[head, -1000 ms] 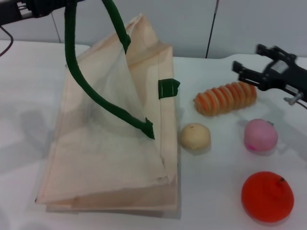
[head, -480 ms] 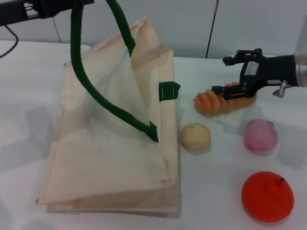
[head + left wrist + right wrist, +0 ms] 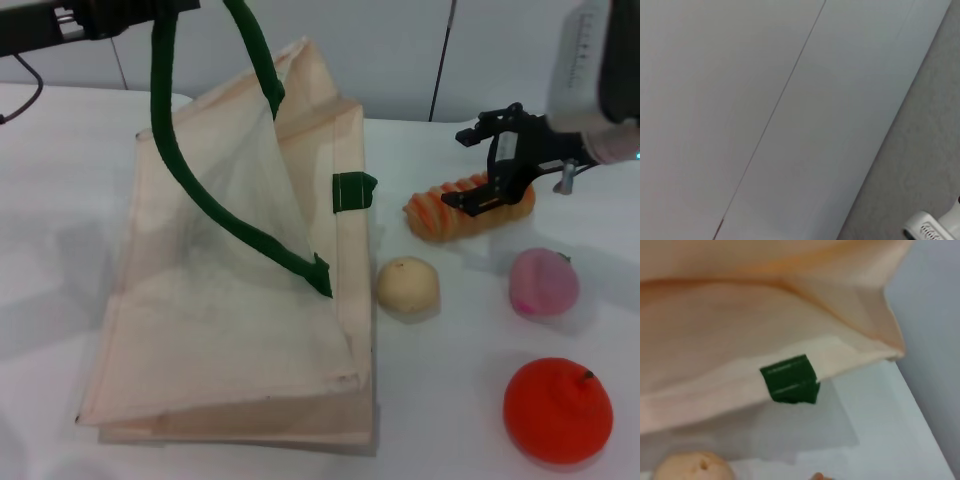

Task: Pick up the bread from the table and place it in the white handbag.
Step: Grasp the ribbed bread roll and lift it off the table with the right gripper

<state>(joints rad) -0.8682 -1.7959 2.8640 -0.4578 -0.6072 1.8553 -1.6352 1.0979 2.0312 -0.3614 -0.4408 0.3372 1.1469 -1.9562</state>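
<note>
No brand or writing can be read anywhere; the small print on the white arm casing at the upper right of the head view is too fine to make out.

The bread lies on the table in the right half of the head view, just right of the white handbag. Its long axis runs roughly left to right across the frame, the right end tipped slightly toward the top. The right gripper sits over that right end with its jaws spread, one finger above the loaf and one over its middle; they do not look clamped, though real contact is hard to judge.

The left gripper is at the upper left edge, holding up the bag's green handle; I cannot tell how its fingers stand.

A pale bun lies below the bread, a pink ball to the right, and an orange fruit in the lower right corner.
</note>
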